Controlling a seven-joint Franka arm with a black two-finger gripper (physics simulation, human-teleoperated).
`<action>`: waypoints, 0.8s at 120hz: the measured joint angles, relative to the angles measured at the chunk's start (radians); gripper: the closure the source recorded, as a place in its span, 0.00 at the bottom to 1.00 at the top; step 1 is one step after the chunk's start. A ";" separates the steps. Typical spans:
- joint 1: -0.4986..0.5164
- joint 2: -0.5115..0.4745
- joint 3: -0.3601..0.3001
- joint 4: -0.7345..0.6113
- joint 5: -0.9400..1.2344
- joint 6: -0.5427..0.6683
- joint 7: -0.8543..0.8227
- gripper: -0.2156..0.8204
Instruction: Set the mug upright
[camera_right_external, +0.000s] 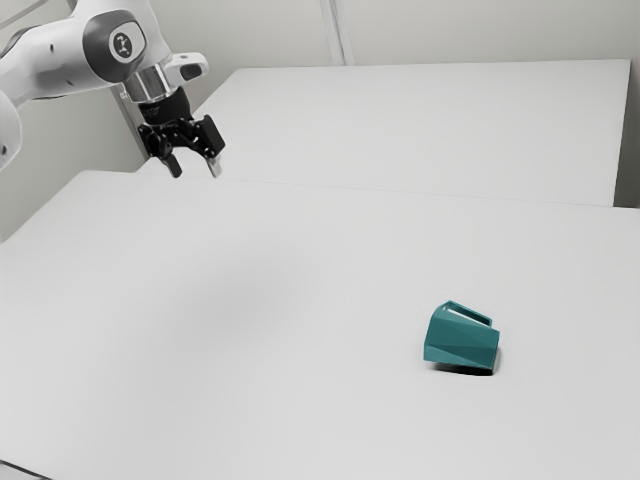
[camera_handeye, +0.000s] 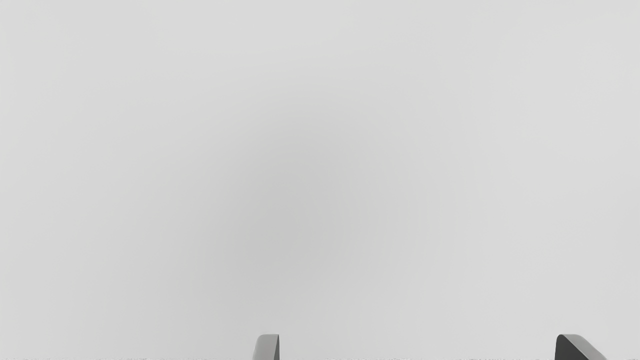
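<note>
"Where's the mug?"

"The teal mug (camera_right_external: 461, 340) lies on its side on the white surface (camera_right_external: 300, 420), toward the exterior view's right, with its handle (camera_right_external: 471, 314) on the upper side and a dark shadow (camera_right_external: 465, 371) along its base edge. I can't tell which end is the mouth."

"And the gripper (camera_right_external: 194, 172)?"

"Up at the exterior view's upper left, raised over the surface and well apart from the mug. It's spread wide, pointing down, nothing held."

"Does the wrist view agree?"

"Yes, its two fingertips (camera_handeye: 267, 348) stand far apart, and a soft grey patch (camera_handeye: 290, 215) shades the surface beyond them."
</note>
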 joint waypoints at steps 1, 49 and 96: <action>0.000 0.000 0.000 0.000 0.000 0.000 0.000 0.21; 0.000 0.006 -0.041 -0.030 -0.051 0.001 0.002 0.21; -0.002 -0.006 -0.213 -0.264 -0.373 0.248 0.029 0.21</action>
